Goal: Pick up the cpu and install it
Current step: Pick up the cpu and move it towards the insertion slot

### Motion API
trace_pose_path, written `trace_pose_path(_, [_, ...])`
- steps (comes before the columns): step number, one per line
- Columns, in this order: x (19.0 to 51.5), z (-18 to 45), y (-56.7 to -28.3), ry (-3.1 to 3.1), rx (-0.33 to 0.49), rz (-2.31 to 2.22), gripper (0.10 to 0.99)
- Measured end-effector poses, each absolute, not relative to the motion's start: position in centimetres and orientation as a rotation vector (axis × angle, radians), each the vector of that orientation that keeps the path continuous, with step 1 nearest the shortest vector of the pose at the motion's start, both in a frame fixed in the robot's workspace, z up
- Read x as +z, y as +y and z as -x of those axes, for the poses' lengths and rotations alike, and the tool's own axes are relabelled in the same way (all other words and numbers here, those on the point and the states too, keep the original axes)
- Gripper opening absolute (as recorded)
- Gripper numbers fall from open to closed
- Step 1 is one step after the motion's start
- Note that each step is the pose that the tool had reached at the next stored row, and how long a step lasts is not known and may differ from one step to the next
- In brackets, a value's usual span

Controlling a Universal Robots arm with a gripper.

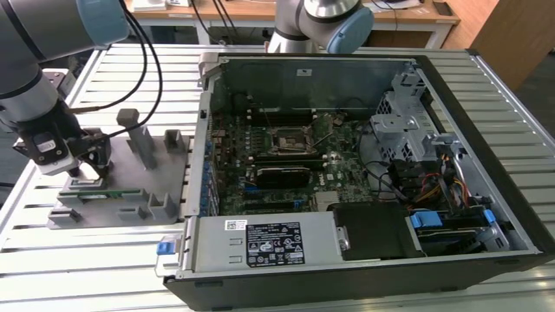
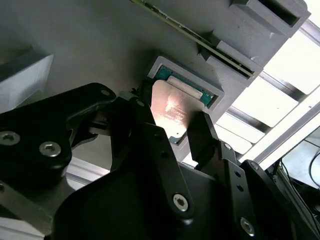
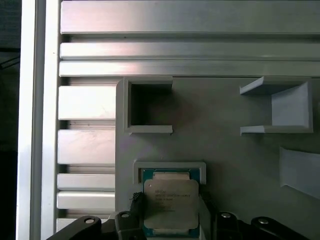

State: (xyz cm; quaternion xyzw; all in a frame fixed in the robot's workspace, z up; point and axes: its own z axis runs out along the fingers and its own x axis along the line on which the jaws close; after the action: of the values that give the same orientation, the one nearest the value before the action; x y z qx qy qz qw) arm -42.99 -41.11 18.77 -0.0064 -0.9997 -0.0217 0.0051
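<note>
The cpu (image 3: 170, 204), a silvery square chip, lies flat in a recess of the grey fixture (image 3: 225, 165).

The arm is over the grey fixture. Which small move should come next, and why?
Probably raise the gripper: its jaws stand one on each side of the cpu, which lies flat in a recess of the grey fixture, apparently gripped already.

The fixture (image 1: 130, 195) lies by the worktop's (image 1: 87, 266) edge at the exterior view's left, the case (image 1: 485, 162) just beside it. The cpu (image 3: 170, 207) sits in a fixture pocket, between the tool's (image 1: 91, 172) fingers.
</note>
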Motion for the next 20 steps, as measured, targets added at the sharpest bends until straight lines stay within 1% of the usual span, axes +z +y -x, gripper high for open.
trace_pose_path(9, [20.8, 43.0, -41.1, -3.131, -0.068, 0.02, 0.529])
trace_pose_path(20, [25.6, 43.0, -41.1, -3.131, -0.068, 0.02, 0.529])
